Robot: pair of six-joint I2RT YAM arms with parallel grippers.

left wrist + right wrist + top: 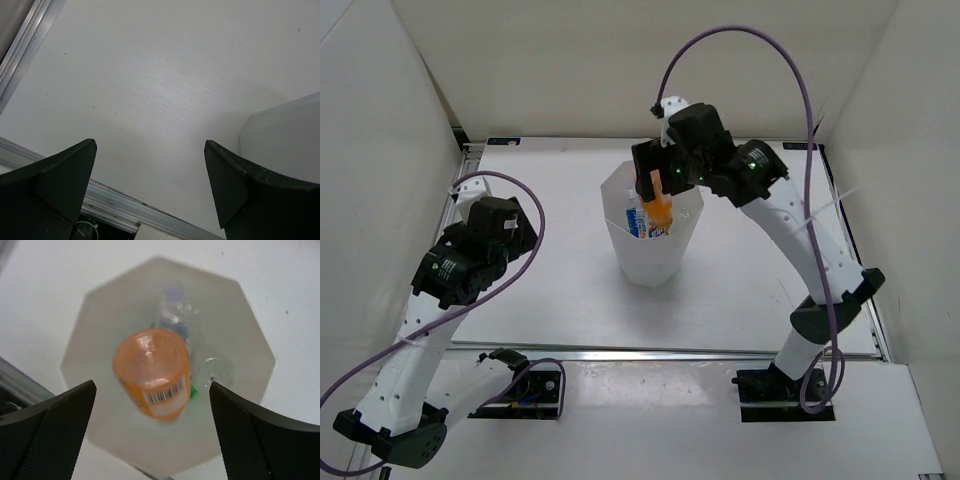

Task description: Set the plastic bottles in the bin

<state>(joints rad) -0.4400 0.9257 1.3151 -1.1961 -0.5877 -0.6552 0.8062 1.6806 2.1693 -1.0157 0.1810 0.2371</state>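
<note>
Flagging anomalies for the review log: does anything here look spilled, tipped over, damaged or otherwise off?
Nothing stands out. The bin stands upright. The orange bottle is in its mouth, touching neither finger of the open right gripper, with other bottles beneath it. No spill or damage shows.

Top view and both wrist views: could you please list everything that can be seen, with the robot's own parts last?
bin: one, white translucent, upright, mid-table.
orange bottle: one, orange with a barcode label, at the bin's mouth, between the right fingers and apart from them.
clear bottle with blue: one, deeper in the bin, blurred.
plain clear bottle: one, in the bin, blurred.
green bottle: one, only a sliver shows, in the bin.
table: one, white.
cables: two, purple, one along each arm.
left gripper: black, open, over bare table left of the bin.
right gripper: black, open, above the bin.
</note>
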